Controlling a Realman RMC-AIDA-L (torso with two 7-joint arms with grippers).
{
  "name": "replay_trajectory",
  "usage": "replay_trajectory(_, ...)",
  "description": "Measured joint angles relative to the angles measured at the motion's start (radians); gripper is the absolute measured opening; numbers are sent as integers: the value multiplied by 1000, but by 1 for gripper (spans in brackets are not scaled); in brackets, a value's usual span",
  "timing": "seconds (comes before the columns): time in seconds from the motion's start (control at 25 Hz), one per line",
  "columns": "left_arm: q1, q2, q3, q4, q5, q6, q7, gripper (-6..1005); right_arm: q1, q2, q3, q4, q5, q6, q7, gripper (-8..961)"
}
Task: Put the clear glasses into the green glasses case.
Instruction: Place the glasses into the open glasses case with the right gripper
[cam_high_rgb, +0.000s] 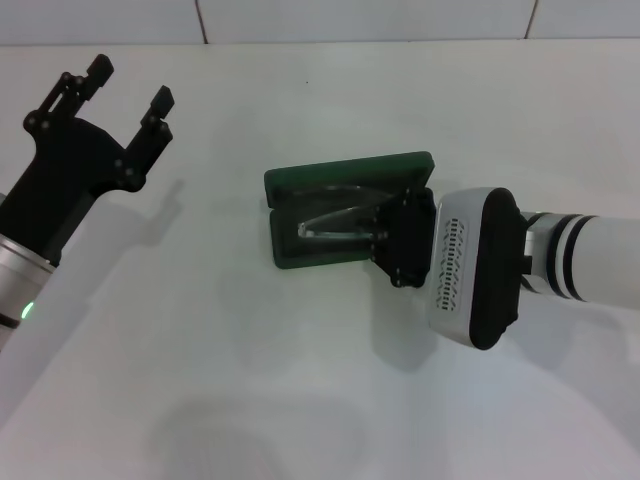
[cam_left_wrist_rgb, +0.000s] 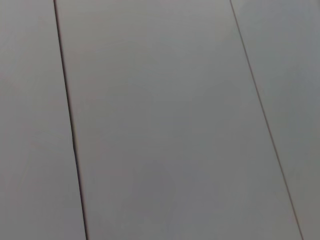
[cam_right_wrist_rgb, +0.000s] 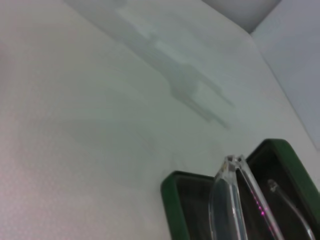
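The clear glasses (cam_high_rgb: 335, 222) are being held by the right claw (cam_high_rgb: 385, 232), closed on them inside the open green glasses case (cam_high_rgb: 300, 180). The left claw (cam_high_rgb: 128, 88) is being held open, well apart from the case.

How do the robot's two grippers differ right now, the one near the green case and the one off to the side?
The right gripper is down at the open green glasses case, over the clear glasses in its tray; the left gripper is raised off to the side, near nothing. The left gripper's fingers are spread open and empty, whereas the right gripper's fingers are closed on the glasses. Both are black and sit over the same white table.
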Motion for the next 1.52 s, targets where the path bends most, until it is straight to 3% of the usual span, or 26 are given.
replay_trajectory(0.24, -2, 1, 0, 0, 0, -1, 0, 655, 4, 0, -51, 16, 0, 82, 0, 179)
replay_trajectory(1.0, -9, -3, 0, 4, 0, -1, 0, 655, 3, 0, -86, 35, -31, 135, 4, 183)
replay_trajectory(1.24, -12, -3, 0, 4, -1, -1, 0, 656, -12, -3, -20, -7, -26, -9, 10, 310)
replay_trajectory(1.52, -17, -2, 0, 4, -2, -11, 1, 656, -52, -4, 107, -53, -14, -166, 13, 336)
